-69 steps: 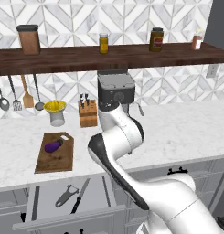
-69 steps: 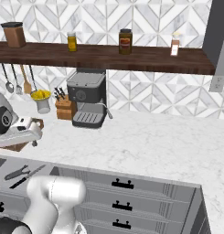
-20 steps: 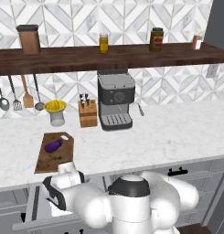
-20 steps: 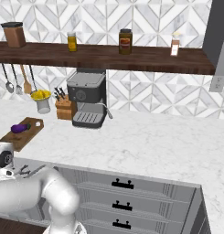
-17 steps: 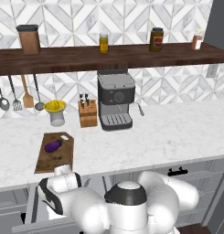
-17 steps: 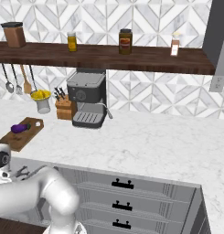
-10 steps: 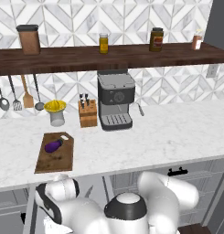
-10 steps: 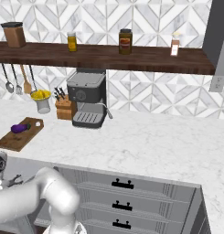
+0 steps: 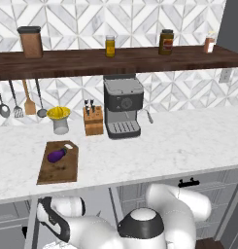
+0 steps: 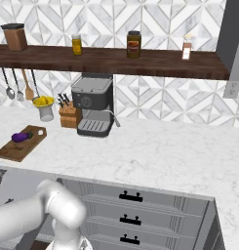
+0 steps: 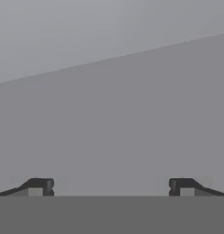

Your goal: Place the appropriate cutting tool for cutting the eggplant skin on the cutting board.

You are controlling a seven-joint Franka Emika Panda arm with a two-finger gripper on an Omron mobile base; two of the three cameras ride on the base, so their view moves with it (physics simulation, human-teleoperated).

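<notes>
The brown cutting board (image 9: 58,168) lies on the marble counter at the left, also seen in the right base view (image 10: 13,148). The small purple eggplant (image 9: 56,155) rests on its far part (image 10: 21,137). My arm bends down below the counter edge into the open drawer at the lower left. In the hand view my gripper (image 11: 111,187) is open, its fingertips (image 11: 39,186) set wide apart with nothing between them, facing a plain grey surface. The peeler is hidden behind my arm.
A coffee machine (image 9: 122,107), a knife block (image 9: 93,121) and a yellow juicer (image 9: 59,118) stand at the back of the counter. Utensils (image 9: 16,99) hang on the wall under a shelf of jars (image 9: 110,46). Closed drawers (image 10: 130,197) line the front right.
My arm has sunk lower and further left below the counter edge, into the open drawer. The peeler and knife seen there earlier are now covered by it.
</notes>
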